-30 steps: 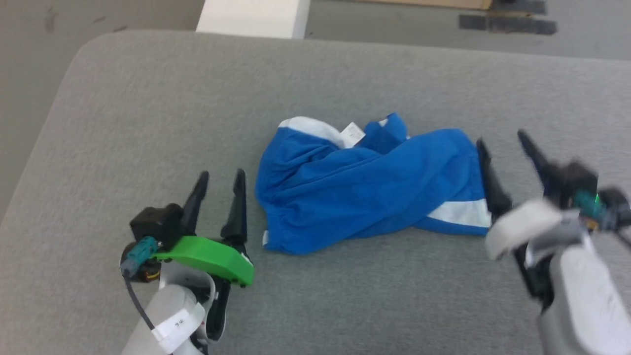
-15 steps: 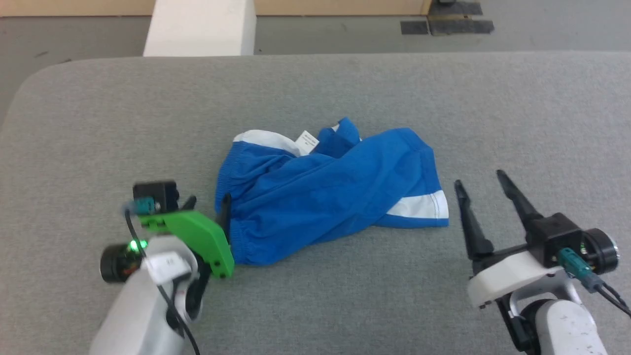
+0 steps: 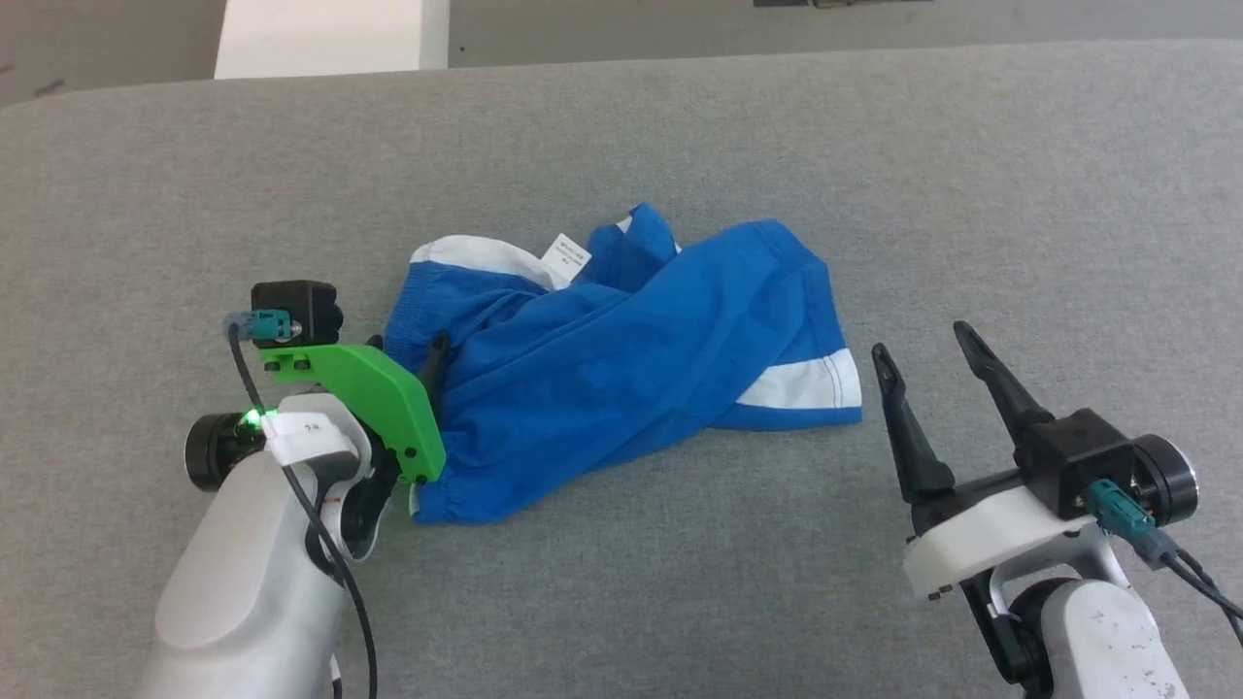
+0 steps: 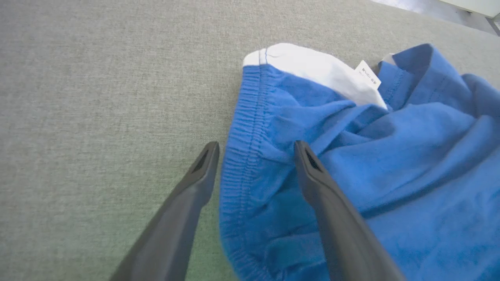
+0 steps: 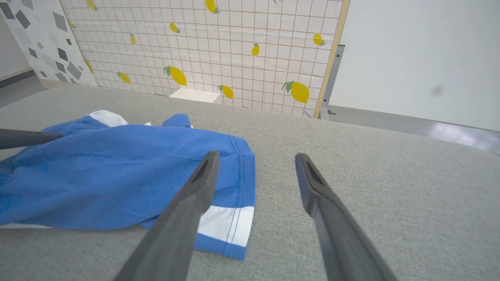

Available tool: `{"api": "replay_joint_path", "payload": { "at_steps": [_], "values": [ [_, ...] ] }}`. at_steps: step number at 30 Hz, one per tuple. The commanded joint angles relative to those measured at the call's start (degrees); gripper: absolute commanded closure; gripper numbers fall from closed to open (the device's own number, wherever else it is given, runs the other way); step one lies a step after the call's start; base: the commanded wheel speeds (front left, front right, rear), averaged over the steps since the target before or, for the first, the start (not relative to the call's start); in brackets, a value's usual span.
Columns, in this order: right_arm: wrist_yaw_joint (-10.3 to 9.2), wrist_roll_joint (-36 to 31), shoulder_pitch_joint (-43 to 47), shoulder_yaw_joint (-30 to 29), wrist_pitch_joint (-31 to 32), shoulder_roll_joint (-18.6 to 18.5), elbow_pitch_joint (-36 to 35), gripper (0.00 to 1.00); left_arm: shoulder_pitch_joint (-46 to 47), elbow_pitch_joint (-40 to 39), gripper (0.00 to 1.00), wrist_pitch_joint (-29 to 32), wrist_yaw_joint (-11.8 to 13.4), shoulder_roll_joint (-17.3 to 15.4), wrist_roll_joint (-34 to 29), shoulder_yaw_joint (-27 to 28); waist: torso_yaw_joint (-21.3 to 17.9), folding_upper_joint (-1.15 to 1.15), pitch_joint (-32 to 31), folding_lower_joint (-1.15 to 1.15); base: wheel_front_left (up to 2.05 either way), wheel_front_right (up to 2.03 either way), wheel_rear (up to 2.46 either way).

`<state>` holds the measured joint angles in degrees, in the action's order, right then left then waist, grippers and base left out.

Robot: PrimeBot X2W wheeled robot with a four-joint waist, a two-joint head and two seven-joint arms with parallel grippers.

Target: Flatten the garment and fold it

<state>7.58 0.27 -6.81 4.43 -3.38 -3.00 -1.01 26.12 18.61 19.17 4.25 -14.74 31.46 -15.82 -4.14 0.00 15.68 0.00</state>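
The blue shorts (image 3: 621, 359) lie crumpled in the middle of the grey table (image 3: 874, 165), with a white label (image 3: 566, 258) turned up near the far side. My left gripper (image 3: 408, 342) is open at their left end. In the left wrist view its fingers (image 4: 256, 146) straddle the gathered waistband (image 4: 244, 128), one finger on the table and one on the fabric. My right gripper (image 3: 921, 342) is open just right of the white-striped leg hem (image 3: 806, 383), not touching it; the hem (image 5: 226, 224) lies beside its left finger.
A white block (image 3: 320, 39) stands past the table's far edge. A lemon-patterned tiled panel (image 5: 203, 50) rises behind the table in the right wrist view. Bare grey surface surrounds the shorts on all sides.
The head camera has shifted. My left gripper has moved down onto the waistband edge, which now sits between its fingers. My right gripper has come away from the leg hem.
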Motion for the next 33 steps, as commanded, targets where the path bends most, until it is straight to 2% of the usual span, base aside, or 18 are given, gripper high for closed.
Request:
{"api": "replay_joint_path", "payload": {
  "at_steps": [1, 3, 8, 14, 17, 24, 25, 27, 33],
  "values": [
    [-0.09, 0.38, -0.73, 0.03, -0.36, 0.12, -0.01, 0.00, 1.17, 0.20, 0.43, -0.32, -0.50, -0.12, 0.57, 0.00, -0.31, 0.00, 0.35, 0.00, 0.00, 0.00, 0.00],
    [-0.09, 0.54, -0.77, -0.05, -0.47, 0.12, -0.01, 0.00, 1.35, 0.25, 1.00, -0.65, -1.53, -0.15, 1.06, -0.13, -0.47, 0.00, 0.56, 0.00, 0.00, 0.00, 0.00],
    [-0.09, 0.64, -1.21, -0.17, -0.95, 0.12, -0.23, 0.00, 2.39, -1.00, 1.00, -2.64, -3.61, -0.86, 1.64, 0.17, -0.90, 0.00, 1.24, 0.00, 0.00, 0.00, 0.00],
    [-0.09, 1.21, -2.47, 0.55, -1.35, 0.12, -0.85, 0.00, 7.33, -2.87, 1.00, -3.70, -5.75, -3.61, 2.46, 2.22, -1.89, 0.00, 3.69, 0.00, 0.00, 0.00, 0.00],
    [-0.09, 1.97, -3.53, 1.64, -1.82, 0.12, -0.89, 0.00, 11.81, -0.59, 1.00, -3.52, -6.94, -5.39, 3.77, 4.19, -3.01, 0.00, 5.48, 0.00, 0.00, 0.00, 0.00],
    [-0.09, 3.98, -5.63, 3.58, -3.83, 0.12, 1.09, 0.00, 17.60, 8.19, 1.00, -4.38, -5.26, -9.59, 1.72, 6.13, -6.37, 0.00, 8.07, 0.00, 0.00, 0.00, 0.00],
    [-0.09, 4.13, -5.73, 3.64, -4.14, 0.12, 1.40, 0.00, 17.93, 9.07, 0.95, -5.43, -4.67, -10.01, 0.96, 6.23, -6.60, 0.00, 8.19, 0.00, 0.00, 0.00, 0.00],
    [-0.09, 4.25, -5.78, 3.59, -4.62, 0.12, 1.88, 0.00, 18.13, 10.41, 0.00, -8.05, -4.34, -10.63, -0.74, 5.77, -6.79, 0.00, 8.18, 0.00, 0.00, 0.00, 0.00],
    [-0.09, 3.75, -4.54, 2.01, -4.88, 0.13, 2.93, 0.00, 14.91, 12.36, 0.00, -17.92, -4.53, -8.24, -1.51, 5.65, -5.02, 0.00, 5.44, 0.00, 0.00, 0.00, 0.00]
  ]
}}
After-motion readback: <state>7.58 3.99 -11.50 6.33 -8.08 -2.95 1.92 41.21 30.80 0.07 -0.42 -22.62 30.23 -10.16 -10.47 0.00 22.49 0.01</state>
